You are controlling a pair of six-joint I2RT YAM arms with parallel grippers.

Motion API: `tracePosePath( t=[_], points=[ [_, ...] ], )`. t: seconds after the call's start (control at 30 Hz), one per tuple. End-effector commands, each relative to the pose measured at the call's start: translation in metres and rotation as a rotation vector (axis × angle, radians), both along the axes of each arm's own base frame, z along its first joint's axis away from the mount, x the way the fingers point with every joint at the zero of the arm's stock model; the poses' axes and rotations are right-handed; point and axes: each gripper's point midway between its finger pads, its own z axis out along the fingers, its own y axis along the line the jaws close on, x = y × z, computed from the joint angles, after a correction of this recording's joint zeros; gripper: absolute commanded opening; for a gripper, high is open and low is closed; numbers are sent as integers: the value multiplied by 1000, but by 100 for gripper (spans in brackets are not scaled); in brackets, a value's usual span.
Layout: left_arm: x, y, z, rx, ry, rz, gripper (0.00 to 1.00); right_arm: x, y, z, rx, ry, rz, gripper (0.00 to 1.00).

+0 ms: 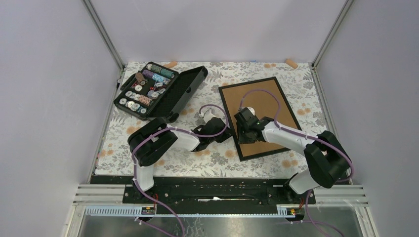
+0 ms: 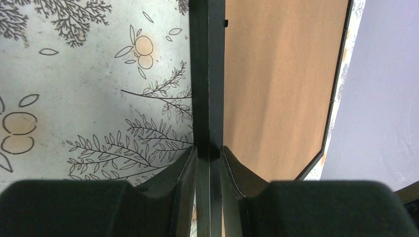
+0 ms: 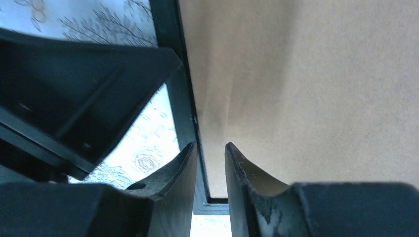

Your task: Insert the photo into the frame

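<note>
Pincers meet at the frame (image 1: 263, 106), which lies back-up on the flowered bench (image 1: 217, 159), brown board showing. My left pincer (image 2: 207, 151) is clamped across the frame's left rail. My right pincer (image 3: 211, 148) hangs over the seam between rail and board by a corner, fingers a sliver apart, nothing seen between them. The board must come out first, I judge: steady the rail, work a fingertip under the board's edge, lift gently. The photo shows in no view. My two arms crowd each other here; the open case of thread spools (image 1: 159, 90) sits well apart, far left.
</note>
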Motion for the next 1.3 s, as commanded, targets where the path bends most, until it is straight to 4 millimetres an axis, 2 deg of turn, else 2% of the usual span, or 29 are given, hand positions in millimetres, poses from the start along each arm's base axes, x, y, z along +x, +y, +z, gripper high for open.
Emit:
tracePosePath(
  t=[0.0, 0.33, 0.77, 1.13, 1.27],
  points=[
    [-71, 97, -117, 406, 296, -11, 27, 11, 6, 10, -42, 1, 2, 34],
    [-72, 102, -121, 383, 309, -4, 27, 17, 3, -5, -119, 37, -8, 28],
    [-73, 106, -124, 377, 321, -2, 25, 25, 10, 13, -87, 1, -24, 29],
    [-72, 106, -124, 378, 324, 1, 25, 26, 15, 2, -88, 26, -7, 30],
    [-72, 106, -124, 377, 326, 0, 25, 26, 16, 4, -75, 20, -16, 32]
  ],
)
